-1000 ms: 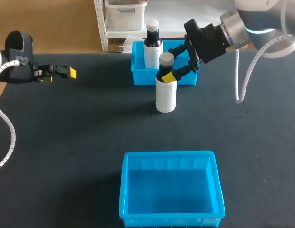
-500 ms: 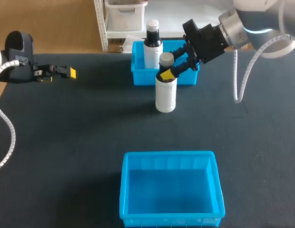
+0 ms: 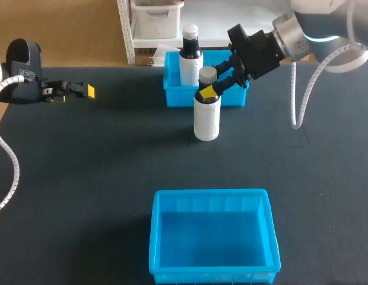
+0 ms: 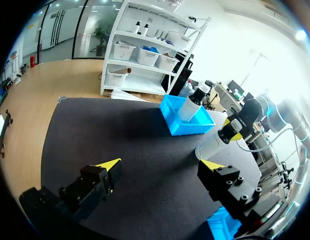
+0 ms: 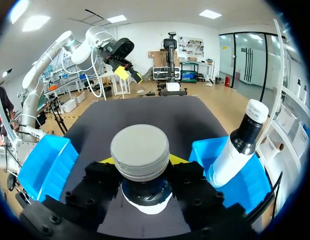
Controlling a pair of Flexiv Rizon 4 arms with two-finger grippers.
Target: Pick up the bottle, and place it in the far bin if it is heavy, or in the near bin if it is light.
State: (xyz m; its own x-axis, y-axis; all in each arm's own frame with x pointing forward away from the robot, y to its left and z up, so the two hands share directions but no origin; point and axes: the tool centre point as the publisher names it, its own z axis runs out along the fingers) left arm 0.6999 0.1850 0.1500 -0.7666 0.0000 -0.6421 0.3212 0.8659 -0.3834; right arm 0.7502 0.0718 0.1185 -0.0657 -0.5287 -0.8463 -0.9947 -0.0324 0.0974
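At the left our left claw (image 3: pixel 74 90) hangs over the dark bench (image 3: pixel 83 178), its yellow-tipped fingers spread wide with nothing between them. Toward the middle, the near bin (image 3: pixel 211 193) shows only its bare blue floor. The far bin (image 3: pixel 175 95) holds a dark bottle (image 3: pixel 190 56) with a white cap and a pale label, standing upright. Just in front of that bin the white bottle (image 3: pixel 206 119) with the grey cap stands upright on the bench. Our right claw (image 3: pixel 211 88) has closed on its neck just under the cap, one finger on either side.
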